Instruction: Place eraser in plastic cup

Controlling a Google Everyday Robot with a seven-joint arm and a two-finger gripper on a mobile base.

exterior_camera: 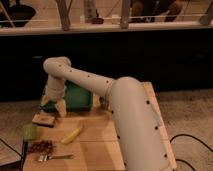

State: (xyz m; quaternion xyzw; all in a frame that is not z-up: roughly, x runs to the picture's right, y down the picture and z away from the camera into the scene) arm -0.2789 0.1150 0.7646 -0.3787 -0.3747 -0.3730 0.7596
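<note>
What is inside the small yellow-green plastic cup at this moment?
Nothing can be seen inside the plastic cup; its interior is not visible from this angle. The eraser lies flat on the table beside it, with the gripper well above the eraser.

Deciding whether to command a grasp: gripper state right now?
Gripper: open, holding nothing, hanging in front of the green bin, well above and right of the eraser. The plastic cup stands nearer the camera.
</note>
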